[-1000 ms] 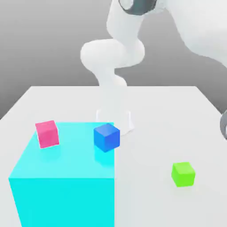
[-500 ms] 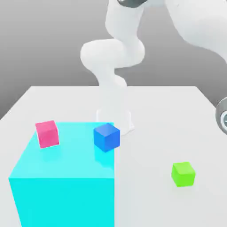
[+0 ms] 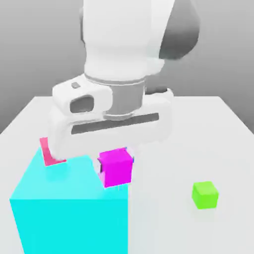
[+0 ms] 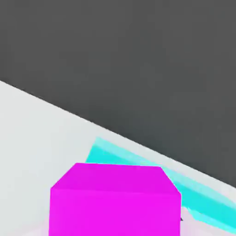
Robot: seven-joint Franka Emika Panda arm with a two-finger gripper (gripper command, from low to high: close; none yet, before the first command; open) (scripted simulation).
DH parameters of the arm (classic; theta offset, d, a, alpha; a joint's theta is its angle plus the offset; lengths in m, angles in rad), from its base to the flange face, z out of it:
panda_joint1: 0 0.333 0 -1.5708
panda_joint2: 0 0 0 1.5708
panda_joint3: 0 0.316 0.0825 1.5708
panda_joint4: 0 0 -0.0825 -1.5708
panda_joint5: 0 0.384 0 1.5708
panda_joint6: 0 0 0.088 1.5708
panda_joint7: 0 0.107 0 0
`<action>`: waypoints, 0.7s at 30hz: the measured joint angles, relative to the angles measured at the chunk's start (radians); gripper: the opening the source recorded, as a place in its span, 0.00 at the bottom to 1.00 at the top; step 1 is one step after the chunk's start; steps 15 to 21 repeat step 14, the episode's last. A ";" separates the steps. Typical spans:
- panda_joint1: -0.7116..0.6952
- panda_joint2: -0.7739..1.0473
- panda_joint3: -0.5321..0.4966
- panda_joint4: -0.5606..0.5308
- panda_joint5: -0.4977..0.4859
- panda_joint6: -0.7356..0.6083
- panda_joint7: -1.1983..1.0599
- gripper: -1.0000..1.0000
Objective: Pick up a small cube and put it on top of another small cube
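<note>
The tool (image 3: 115, 161) grasps the magenta cube (image 3: 116, 167) over the cyan block, nearer the exterior camera than the blue cube.

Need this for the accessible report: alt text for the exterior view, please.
A white robot hand holds a magenta cube over the top of a big cyan block, near its edge on the exterior view's right. A pink cube on the block is partly hidden behind the hand, and a green cube sits on the white table.
</note>
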 joint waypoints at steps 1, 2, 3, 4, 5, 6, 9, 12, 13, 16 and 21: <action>-0.017 -0.036 -0.011 -0.018 -0.002 -0.017 0.028 0.00; -0.036 -0.072 -0.025 -0.037 -0.004 -0.035 0.056 0.00; -0.058 -0.108 -0.037 -0.055 -0.007 -0.052 0.085 0.00; -0.081 -0.144 -0.051 -0.074 -0.010 -0.069 0.114 0.00; -0.107 -0.179 -0.061 -0.092 -0.012 -0.086 0.141 0.00; -0.131 -0.212 -0.073 -0.111 -0.015 -0.100 0.168 0.00; -0.150 -0.200 -0.091 -0.181 -0.014 -0.019 0.187 0.00; -0.153 -0.173 -0.096 -0.222 -0.012 0.049 0.186 1.00; -0.153 -0.173 -0.096 -0.222 -0.012 0.049 0.186 1.00; -0.153 -0.173 -0.096 -0.222 -0.012 0.049 0.186 1.00; -0.153 -0.173 -0.096 -0.222 -0.012 0.049 0.186 1.00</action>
